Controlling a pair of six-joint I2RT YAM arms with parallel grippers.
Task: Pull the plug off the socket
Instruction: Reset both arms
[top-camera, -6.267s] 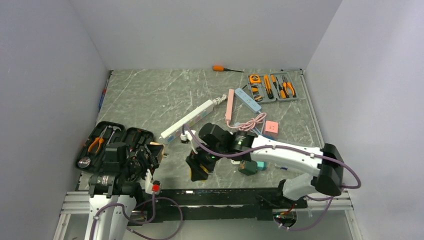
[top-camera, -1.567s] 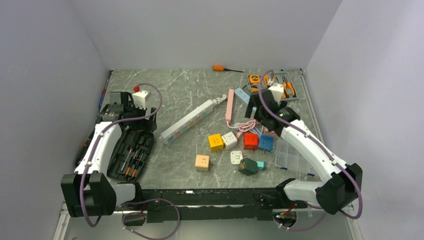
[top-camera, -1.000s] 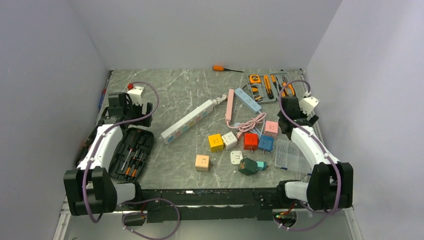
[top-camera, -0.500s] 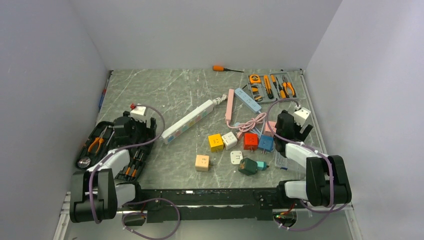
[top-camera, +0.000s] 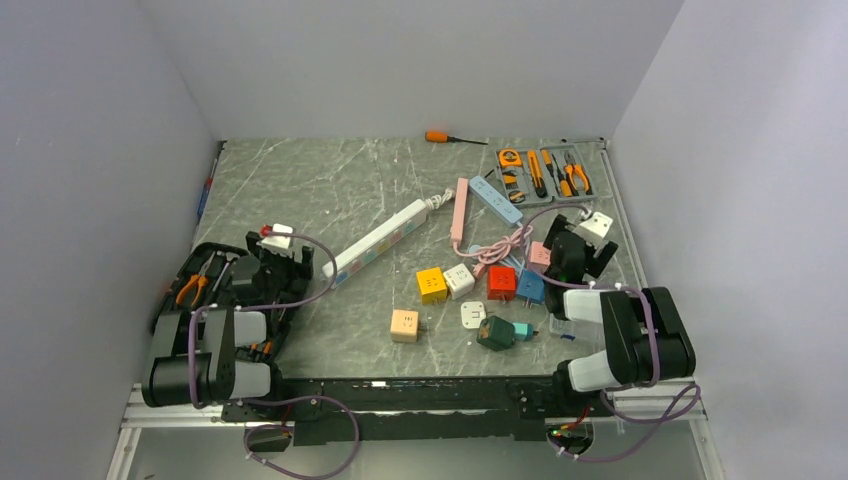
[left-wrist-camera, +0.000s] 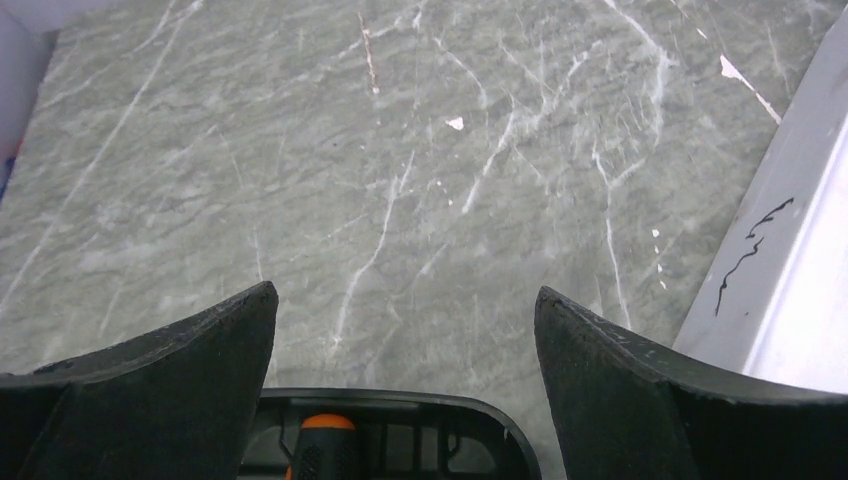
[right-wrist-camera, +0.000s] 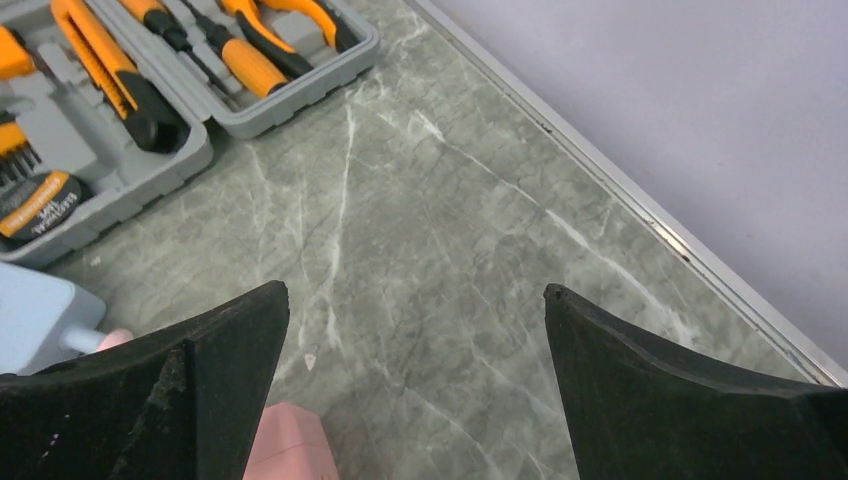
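Now further back than a moment ago: left gripper (left-wrist-camera: 405, 300) and right gripper (right-wrist-camera: 415, 300), jaws wide apart.

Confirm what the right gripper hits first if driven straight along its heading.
Likely bare table: right gripper is open, nothing ahead of it; the tool tray sits left of that line. Depth unclear.

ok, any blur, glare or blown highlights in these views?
Top external: even, diffuse light, marble table sharp, only soft shadows beside the arms. Left wrist: marble crisp, left fingers near-black with little detail, white power strip at the right edge bright but not clipped. Right wrist: grey tool tray sharp, right fingers dark, no glare.
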